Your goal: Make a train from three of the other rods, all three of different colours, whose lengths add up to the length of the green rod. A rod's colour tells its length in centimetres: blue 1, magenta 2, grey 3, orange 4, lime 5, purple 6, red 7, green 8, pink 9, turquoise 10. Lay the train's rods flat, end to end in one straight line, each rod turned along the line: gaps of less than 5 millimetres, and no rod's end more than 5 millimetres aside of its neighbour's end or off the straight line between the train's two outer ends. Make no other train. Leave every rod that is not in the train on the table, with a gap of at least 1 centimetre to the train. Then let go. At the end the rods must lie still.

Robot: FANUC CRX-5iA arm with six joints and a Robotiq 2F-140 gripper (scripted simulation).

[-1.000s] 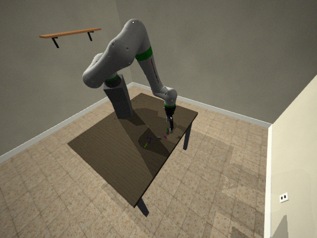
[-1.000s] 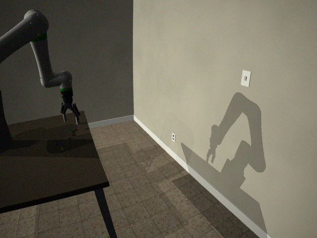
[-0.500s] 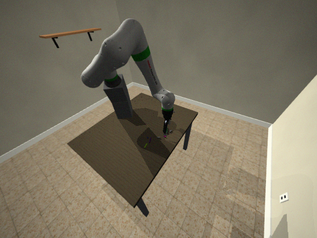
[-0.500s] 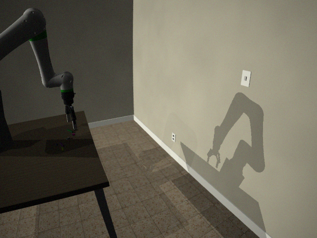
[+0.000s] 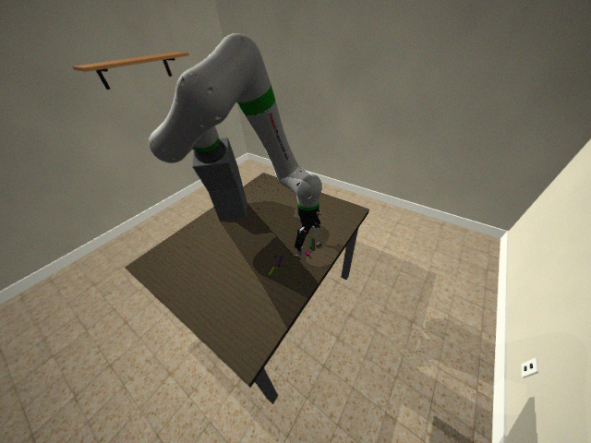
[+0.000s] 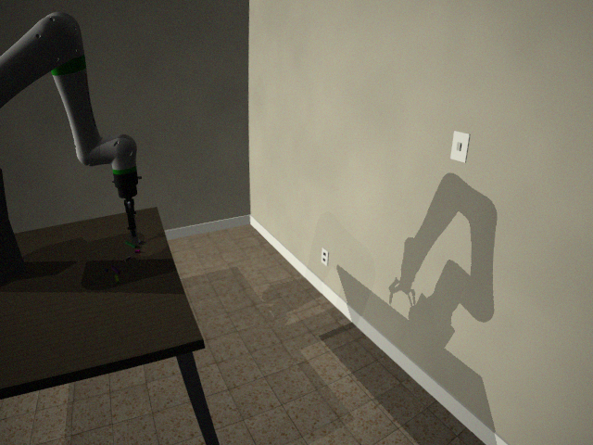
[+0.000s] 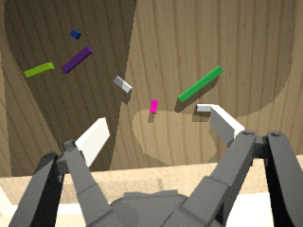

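Between the open tool's (image 7: pixel 156 128) fingers, magenta rod (image 7: pixel 153 106).

Plain room: tiled floor (image 5: pixel 391 343), wall shelf (image 5: pixel 129 61), table (image 5: pixel 200 276).

Pale grey rounded arm (image 5: pixel 217 90) on a dark grey square pedestal (image 5: pixel 222 183), bright green bands at the joints, small dark screw holes on the housings, red lettering along the forearm, dark grey gripper (image 7: pixel 156 125) with white fingertip pads (image 7: pixel 93 138).
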